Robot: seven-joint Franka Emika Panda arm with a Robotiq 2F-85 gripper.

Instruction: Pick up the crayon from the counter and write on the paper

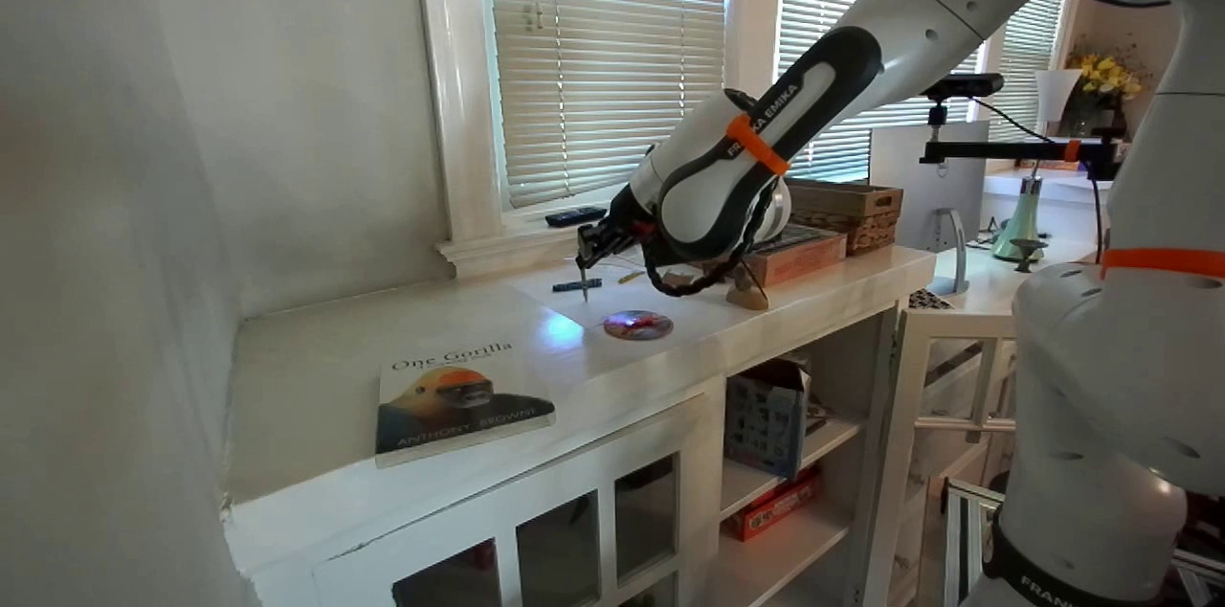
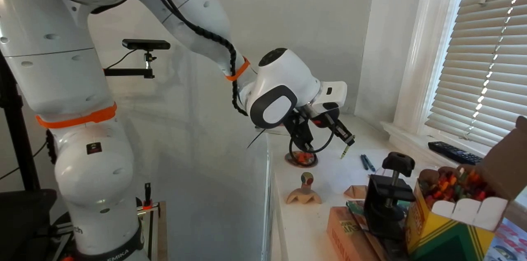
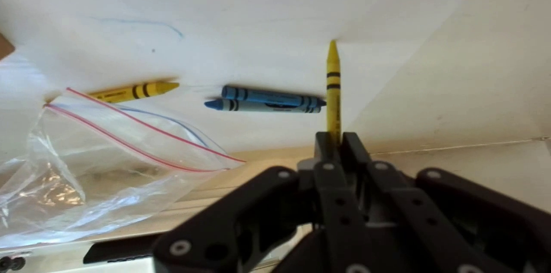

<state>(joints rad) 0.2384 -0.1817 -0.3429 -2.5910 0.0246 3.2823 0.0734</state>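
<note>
Window blinds hang behind the counter, where we see paper lying flat. Our pincer is closed on a yellow crayon, its tip pointing down over the paper; we cannot tell if they touch. Two blue crayons lie side by side on the paper, near a clear plastic bag.

Book, black remote, blinds
</note>
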